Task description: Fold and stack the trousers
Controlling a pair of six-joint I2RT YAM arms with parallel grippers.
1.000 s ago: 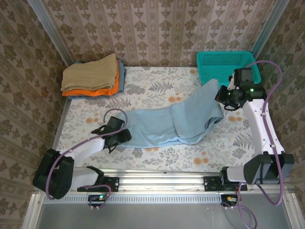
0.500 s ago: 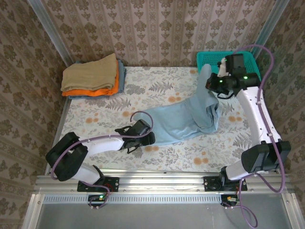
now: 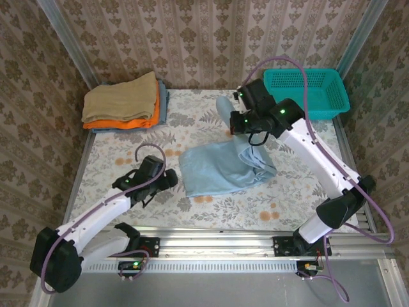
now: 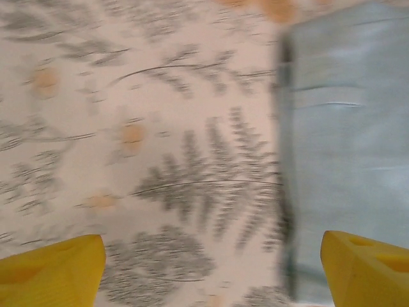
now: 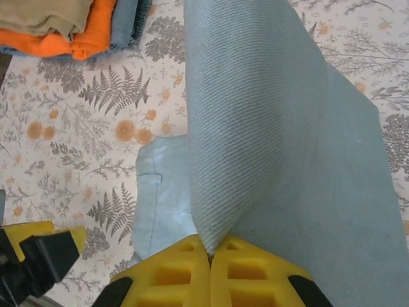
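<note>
Swinging in from beside the teal basket [image 3: 307,89], the right arm [image 3: 313,150] now reaches over the upper middle of the counter [image 3: 128,137], and the trousers [image 3: 217,167] have gathered from a long sprawl into a compact, roughly doubled patch at the centre. The left arm [image 3: 108,204] has drawn back toward the lower left, off the cloth.

The right jaws are clamped on an end of the trousers; in the right wrist view the yellow pads meet at the bottom centre, with the fabric rising out of them in a tall sheet. The left jaws stand apart and hold nothing. In the left wrist view they frame bare counter, with the near edge of the trousers along the right side.

The fold looks partway over. To finish it well, the lifted end should travel on toward the left edge of the flat layer, kept low enough that the hanging cloth does not drag that layer along. The end should be set down only once its edge sits square over the one beneath. Opening too high would probably let it slump crooked. The left jaws could usefully pin the lower-left edge meanwhile. The folded stack [image 3: 124,102] waits at the upper left, well apart.
</note>
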